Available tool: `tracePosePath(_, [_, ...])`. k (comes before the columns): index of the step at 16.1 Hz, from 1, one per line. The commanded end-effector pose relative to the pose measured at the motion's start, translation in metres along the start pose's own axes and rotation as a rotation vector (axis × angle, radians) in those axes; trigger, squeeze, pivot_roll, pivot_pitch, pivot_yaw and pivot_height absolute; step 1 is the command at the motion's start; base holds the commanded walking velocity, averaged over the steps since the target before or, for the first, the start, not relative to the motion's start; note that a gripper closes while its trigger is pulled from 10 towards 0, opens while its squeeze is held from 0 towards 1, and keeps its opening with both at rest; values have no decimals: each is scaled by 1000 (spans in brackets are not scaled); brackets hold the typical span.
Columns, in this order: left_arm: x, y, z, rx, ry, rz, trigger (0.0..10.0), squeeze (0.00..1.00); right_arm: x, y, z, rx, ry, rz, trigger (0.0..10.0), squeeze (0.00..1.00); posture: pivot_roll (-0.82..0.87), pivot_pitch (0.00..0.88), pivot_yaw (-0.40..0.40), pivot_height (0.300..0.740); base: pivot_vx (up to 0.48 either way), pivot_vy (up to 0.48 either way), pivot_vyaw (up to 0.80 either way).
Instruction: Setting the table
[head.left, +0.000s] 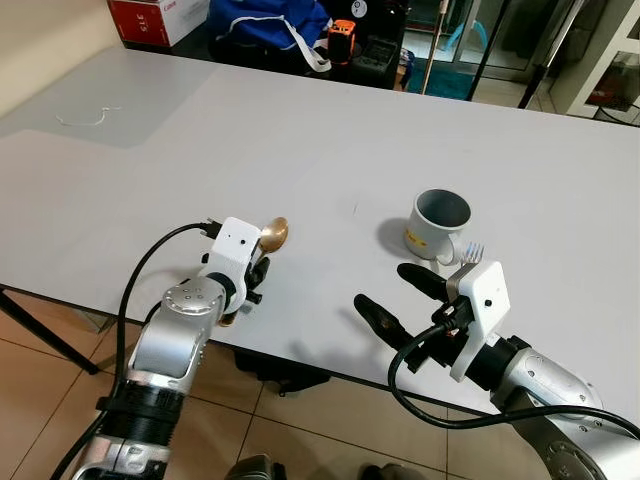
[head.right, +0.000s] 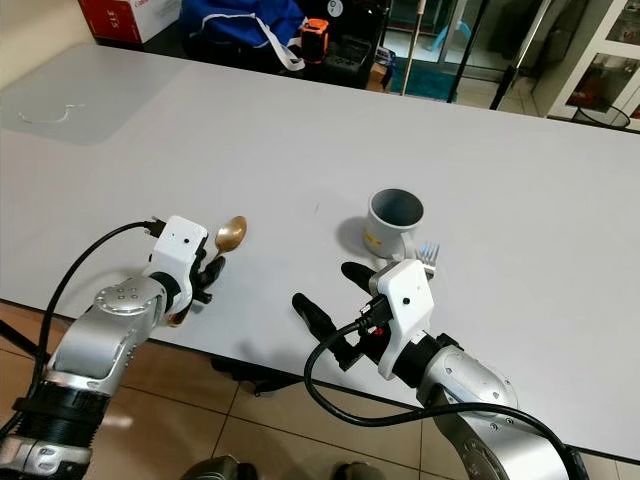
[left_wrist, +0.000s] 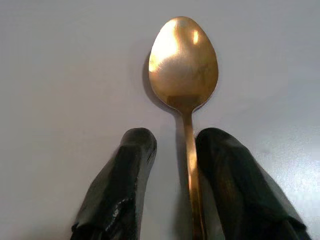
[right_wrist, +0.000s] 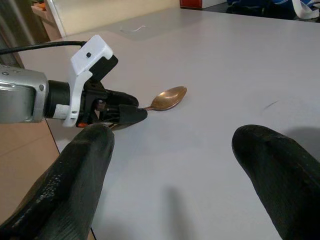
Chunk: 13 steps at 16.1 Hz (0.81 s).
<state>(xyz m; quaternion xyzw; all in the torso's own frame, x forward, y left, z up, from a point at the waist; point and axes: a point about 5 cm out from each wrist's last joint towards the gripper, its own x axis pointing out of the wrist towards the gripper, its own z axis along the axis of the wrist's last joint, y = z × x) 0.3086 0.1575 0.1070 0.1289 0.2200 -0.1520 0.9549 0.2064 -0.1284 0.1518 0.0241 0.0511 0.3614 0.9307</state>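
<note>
Near the lower left of the left eye view, a spoon (head.left: 273, 235) of gold-brown polished metal lies on the smooth, matte pale-grey table (head.left: 300, 130), its oval bowl catching a bright glint. The left gripper (head.left: 255, 280) sits at the table's near edge with its two rounded black fingers (left_wrist: 120, 185) on either side of the thin handle; in the left wrist view one finger touches the handle while the other stands just beside it with a sliver of table between, so the jaws are narrowly parted around the handle, not pinched on it. The spoon's bowl pokes out beyond the fingertips, toward the middle of the table.

Right of centre stands a white ceramic mug (head.left: 438, 226), cylindrical, with a yellow mark on its side. Beside its handle at the lower right is a silver fork (head.left: 473, 251), only its tines visible.

In the lower right of the frame, the right gripper (head.left: 395, 295) hovers over the table edge, its long glossy black fingers spread wide and holding nothing, near the mug but apart from it.
</note>
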Motion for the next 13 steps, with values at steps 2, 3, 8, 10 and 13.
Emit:
tracePosePath(2, [-7, 2, 2, 25, 9, 8, 10000, 514, -3, 1, 3, -3, -3, 0, 10000, 0, 19, 64, 17, 740, 0, 0, 0])
tracePosePath(3, [-20, 3, 24, -14, -71, 7, 10000, 0, -5, -2, 3, 7, -10, -11, 10000, 0, 24, 70, 11, 740, 0, 0, 0])
tracePosePath(8, [-42, -1, 65, -9, -267, -12, 10000, 0, 3, -29, 4, -23, -12, -199, 10000, 0, 24, 77, 5, 740, 0, 0, 0])
tracePosePath(10, [-44, -5, 62, 49, -258, -71, 10000, 0, 12, -40, 0, -49, 27, -241, 10000, 0, 30, 77, -5, 740, 0, 0, 0])
tracePosePath(13, [-67, -17, 48, 155, -207, -284, 10000, 0, 26, -55, -10, -111, 126, -254, 10000, 0, 41, 79, -22, 740, 0, 0, 0])
